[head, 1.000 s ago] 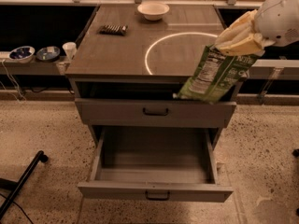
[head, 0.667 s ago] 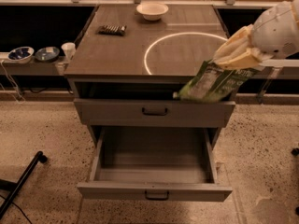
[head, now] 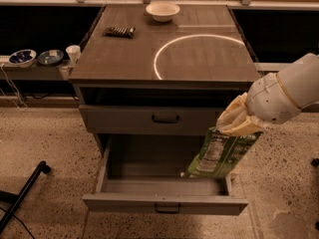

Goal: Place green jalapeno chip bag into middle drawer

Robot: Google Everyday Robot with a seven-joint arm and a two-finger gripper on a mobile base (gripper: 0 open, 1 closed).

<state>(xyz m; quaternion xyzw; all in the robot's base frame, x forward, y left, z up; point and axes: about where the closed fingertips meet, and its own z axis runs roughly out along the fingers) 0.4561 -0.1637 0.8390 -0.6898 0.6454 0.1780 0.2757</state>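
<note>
The green jalapeno chip bag (head: 222, 156) hangs upright from my gripper (head: 240, 121), which is shut on its top edge. The bag's back panel with white nutrition text faces the camera. It hangs over the right rear part of the middle drawer (head: 164, 201), which is pulled open and looks empty inside. The bag's lower edge is about level with the drawer's rim. My white arm (head: 286, 94) comes in from the right.
The upper drawer front (head: 149, 118) is closed above the open one. On the cabinet top are a white bowl (head: 163, 11), a dark ridged snack bar (head: 119, 32) and a bright ring of light (head: 199, 54). Bowls and a cup (head: 73, 54) stand on a shelf at left. A black leg (head: 22, 195) lies on the floor.
My gripper has moved down and forward with the bag, from level with the cabinet top's right edge to just over the open drawer.
</note>
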